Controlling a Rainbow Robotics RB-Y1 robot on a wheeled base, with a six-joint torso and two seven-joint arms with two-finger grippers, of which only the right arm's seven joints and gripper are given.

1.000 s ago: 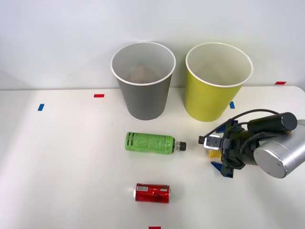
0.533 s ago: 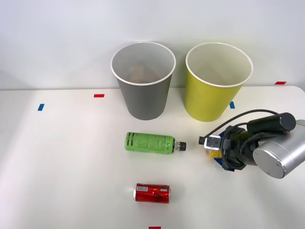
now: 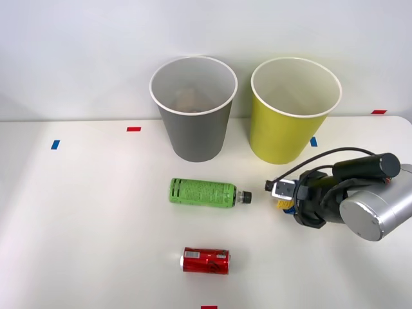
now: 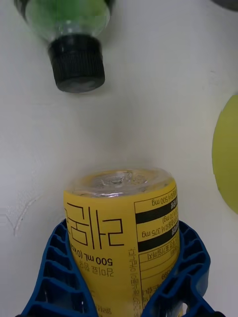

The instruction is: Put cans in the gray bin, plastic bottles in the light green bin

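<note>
My right gripper (image 3: 291,205) is shut on the yellow-labelled plastic bottle (image 3: 284,205), low over the table in front of the light green bin (image 3: 283,138). In the wrist view the blue fingers (image 4: 54,277) clamp both sides of this bottle (image 4: 124,233), whose clear base end points away from the gripper (image 4: 124,230). The green-labelled plastic bottle (image 3: 203,192) lies on its side just left of the gripper, with its black cap (image 4: 77,64) pointing towards it. The red can (image 3: 205,261) lies on its side near the table's front. The gray bin (image 3: 193,135) stands upright left of the light green bin (image 4: 228,153).
Both bins stand side by side at the back of the white table (image 3: 84,212), against the wall. Small tape marks sit on the table: blue (image 3: 55,144), red (image 3: 133,129), and red at the front edge (image 3: 208,307). The table's right corner is rounded.
The blue fingers stood wide apart around the yellow bottle a second ago. They have closed onto it. The gripper has shifted slightly towards the bins.
</note>
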